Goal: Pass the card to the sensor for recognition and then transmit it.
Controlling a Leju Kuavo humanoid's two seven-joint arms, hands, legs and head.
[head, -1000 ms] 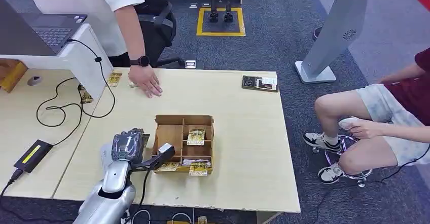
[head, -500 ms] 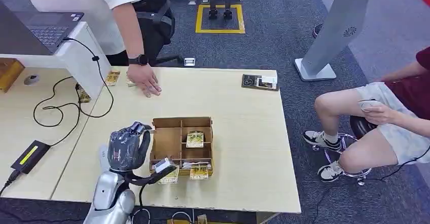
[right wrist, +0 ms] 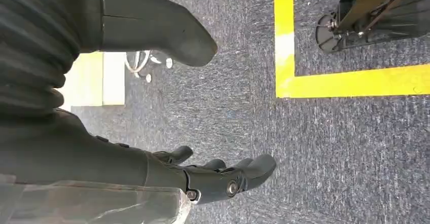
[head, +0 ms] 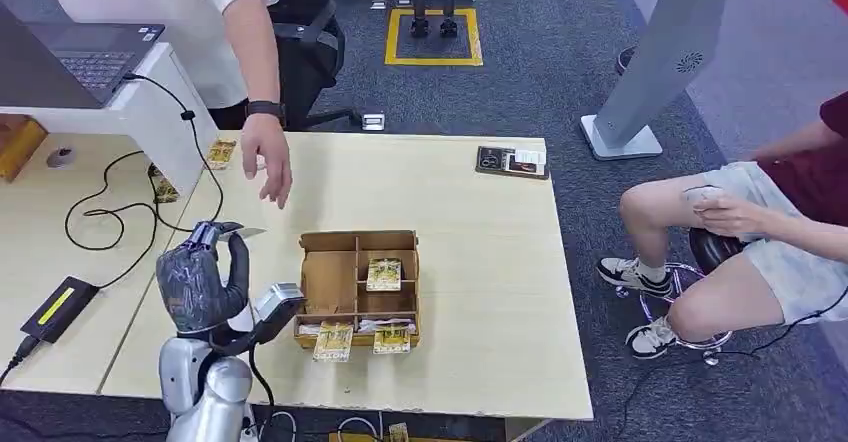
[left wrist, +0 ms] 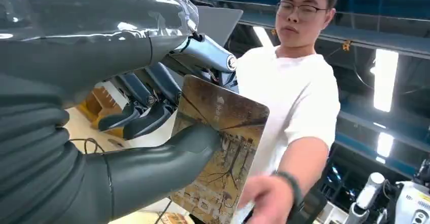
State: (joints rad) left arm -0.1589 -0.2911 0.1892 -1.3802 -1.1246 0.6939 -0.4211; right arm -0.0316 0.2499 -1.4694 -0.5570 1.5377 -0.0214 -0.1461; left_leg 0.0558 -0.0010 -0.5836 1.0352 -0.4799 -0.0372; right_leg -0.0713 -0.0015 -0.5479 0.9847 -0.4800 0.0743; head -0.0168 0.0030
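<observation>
My left hand [head: 200, 284] is raised above the table's left part, left of the cardboard box [head: 330, 280]. It pinches a card [left wrist: 223, 148] with a brownish tree picture between the thumb [left wrist: 167, 158] and the fingers. A person in a white shirt stands across the table, with a hand [head: 268, 167] stretched out towards the card and close to it [left wrist: 266, 198] without touching it. A flat black device with a yellow stripe [head: 62, 307] lies on the left desk. My right hand [right wrist: 167, 171] hangs over the carpet floor, fingers apart and holding nothing.
The divided box holds several yellow cards [head: 385, 273]. More cards [head: 222, 153] lie by the white partition [head: 165, 112]. A laptop [head: 95, 57] and cables [head: 110, 212] are on the left, a black tray [head: 512, 162] at the far right corner. A seated person [head: 760, 232] is to the right.
My left hand has risen, carrying the card. The person's hand has lifted off the table and come towards it.
</observation>
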